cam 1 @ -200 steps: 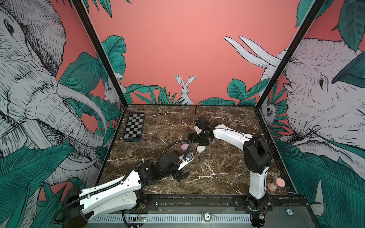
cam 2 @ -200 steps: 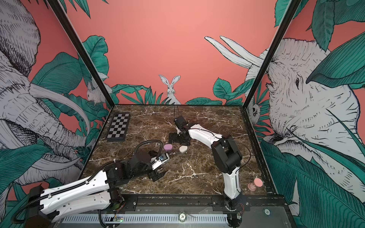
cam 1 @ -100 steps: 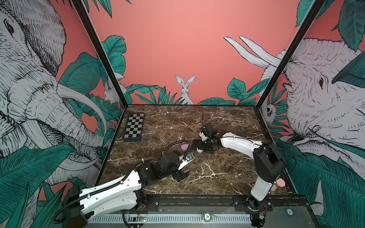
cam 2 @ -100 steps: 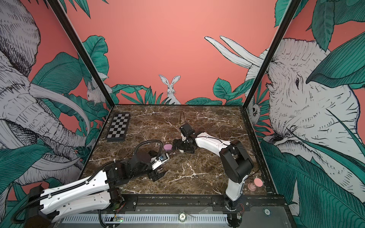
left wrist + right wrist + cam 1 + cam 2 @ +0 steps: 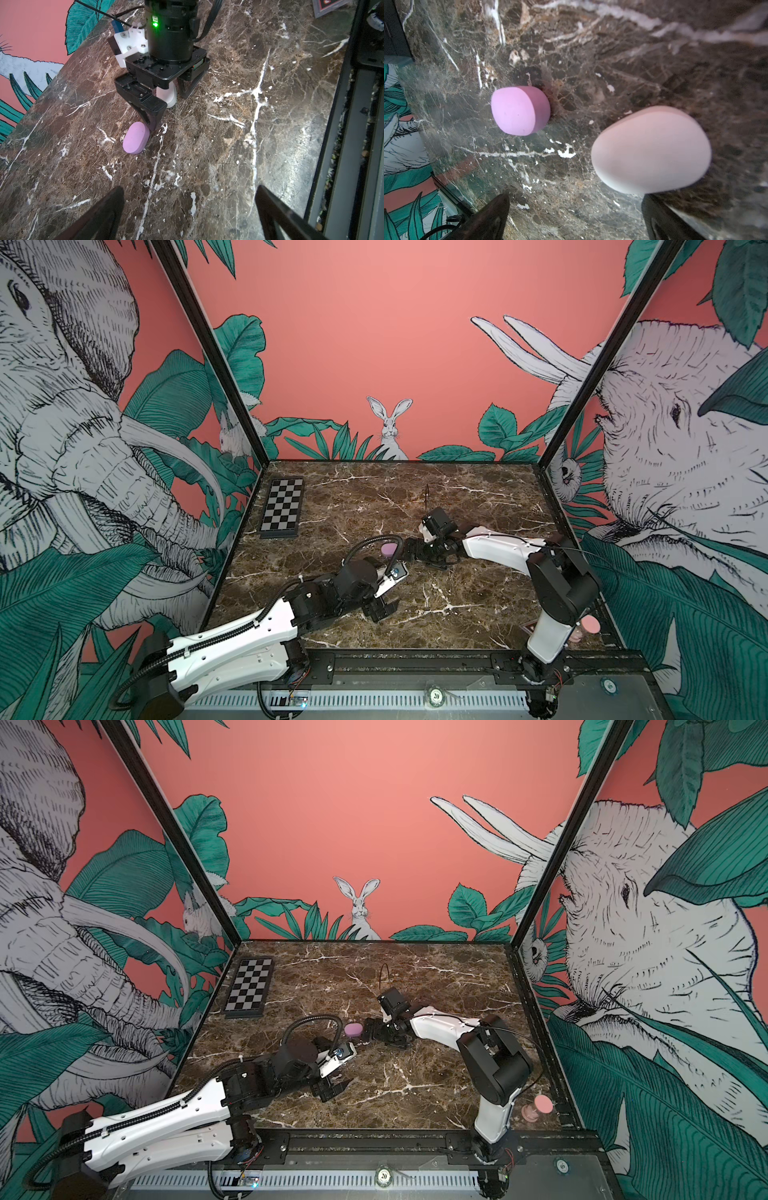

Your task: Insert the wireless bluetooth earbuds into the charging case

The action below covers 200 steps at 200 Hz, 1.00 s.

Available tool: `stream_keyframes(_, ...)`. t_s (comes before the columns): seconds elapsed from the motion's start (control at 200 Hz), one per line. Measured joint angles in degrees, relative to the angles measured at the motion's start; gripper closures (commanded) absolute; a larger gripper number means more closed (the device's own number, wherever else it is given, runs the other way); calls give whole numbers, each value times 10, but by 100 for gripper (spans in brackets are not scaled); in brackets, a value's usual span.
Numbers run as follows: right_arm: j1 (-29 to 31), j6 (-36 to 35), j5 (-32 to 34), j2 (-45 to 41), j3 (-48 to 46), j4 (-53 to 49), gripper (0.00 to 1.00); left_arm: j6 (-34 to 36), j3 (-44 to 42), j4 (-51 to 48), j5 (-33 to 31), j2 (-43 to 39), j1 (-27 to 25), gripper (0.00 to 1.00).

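Two closed pill-shaped charging cases lie mid-table on the marble. The lilac case (image 5: 390, 549) (image 5: 353, 1029) (image 5: 136, 141) (image 5: 519, 110) is the one nearer the left wall. The white case (image 5: 168, 96) (image 5: 650, 149) lies just ahead of one fingertip of my right gripper (image 5: 409, 551) (image 5: 368, 1032) (image 5: 169, 110) (image 5: 575, 216). That gripper is low over the table and open, and it hides the white case in both top views. My left gripper (image 5: 380, 610) (image 5: 330, 1090) (image 5: 187, 216) is open over bare marble nearer the front, with nothing in it. The earbuds are out of view.
A checkerboard (image 5: 282, 508) (image 5: 249, 990) lies at the back left. A pink hourglass-shaped object (image 5: 588, 626) (image 5: 540, 1106) stands at the front right corner beside a small framed card (image 5: 532, 628) (image 5: 330, 6). A black frame rail (image 5: 353, 124) borders the table.
My right arm has swung forward and down; its gripper is now close above the white case, which showed in the top views before. The left arm has stayed where it was.
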Motion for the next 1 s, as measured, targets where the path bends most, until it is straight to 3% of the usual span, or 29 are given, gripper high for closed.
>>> stream_keyframes(1.0,14,54,0,38,10,87,2,0,0,0,0,0,0,1)
